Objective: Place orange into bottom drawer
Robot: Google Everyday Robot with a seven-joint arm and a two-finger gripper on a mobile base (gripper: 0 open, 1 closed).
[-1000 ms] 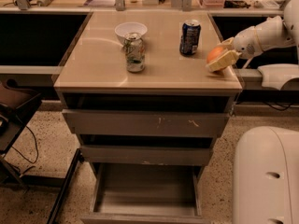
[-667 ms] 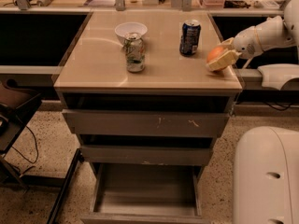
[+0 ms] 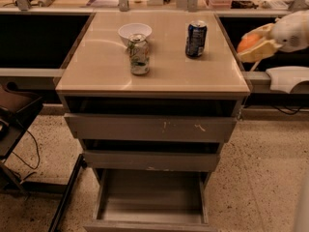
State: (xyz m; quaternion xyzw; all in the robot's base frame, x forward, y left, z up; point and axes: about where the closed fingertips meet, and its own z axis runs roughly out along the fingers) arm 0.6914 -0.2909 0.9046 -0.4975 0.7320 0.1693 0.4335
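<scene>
Orange (image 3: 248,40), a small round bright-orange fruit, is up in the air off the right edge of the beige cabinet top (image 3: 96,66), a little above the height of that surface and touching nothing but the gripper. In the camera view the white robot arm (image 3: 293,32) reaches in from the right border, its forearm roughly level and tipped slightly downward toward the left. At its end the cream-coloured two-finger gripper (image 3: 246,47) points left toward the cabinet. Its fingers (image 3: 257,53) are closed around the orange, one above and one below, with the fruit showing between them near the tips.

The bottom drawer (image 3: 149,197), a wide shallow grey-brown tray, is pulled out toward the camera at floor level, its bare inside showing. It lies well below the orange and to its left. Above it sit the scuffed grey-brown middle drawer (image 3: 149,160) and the scuffed grey-brown top drawer (image 3: 149,128), each pulled out only a little.

On the cabinet top a white round bowl (image 3: 134,31) stands near the back, with a green and silver drink can (image 3: 139,54) upright just in front of it. A dark blue drink can (image 3: 196,39) stands upright near the right side, closest to the gripper but apart from it.
</scene>
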